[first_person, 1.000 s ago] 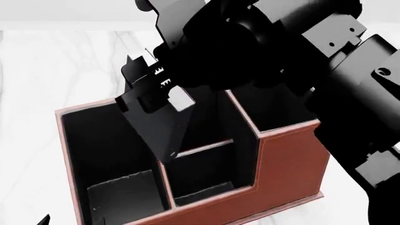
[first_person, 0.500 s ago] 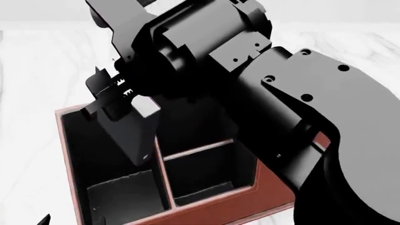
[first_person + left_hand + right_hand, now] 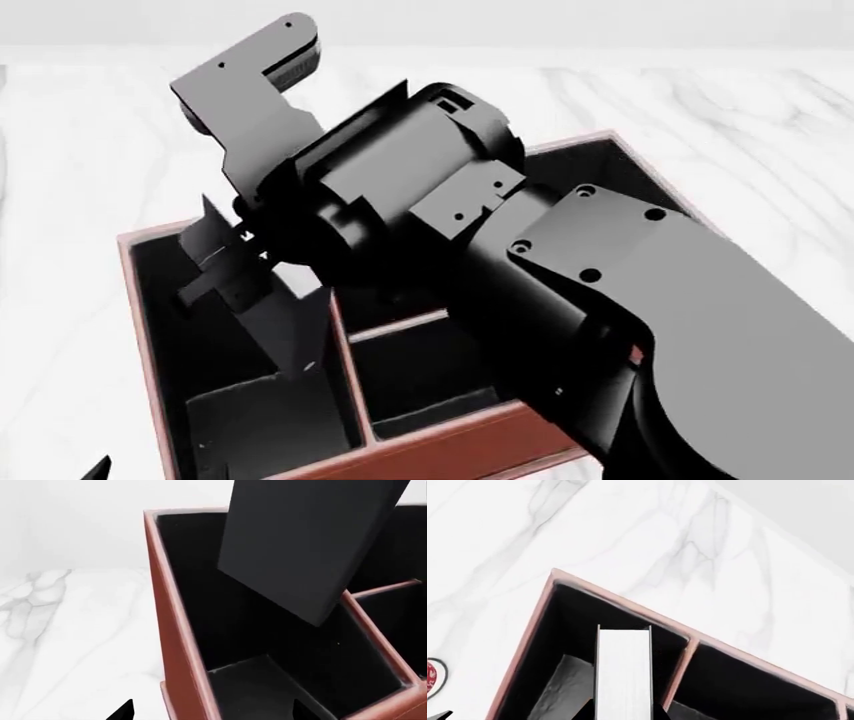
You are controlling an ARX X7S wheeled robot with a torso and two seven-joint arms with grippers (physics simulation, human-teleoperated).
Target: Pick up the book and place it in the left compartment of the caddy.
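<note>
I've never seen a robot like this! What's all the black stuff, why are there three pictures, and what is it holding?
The big black shape is the robot's right arm, seen from a camera on its head. Its right gripper holds a black book with white pages, dipping it into the left compartment of a reddish-brown caddy. The other two pictures come from cameras near each gripper: one looks at the book's cover, one at its white page edge. Everything stands on a white marble table.

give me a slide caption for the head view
Right tool lowers the black book into the left compartment of the reddish-brown caddy on a white marble table.
</note>
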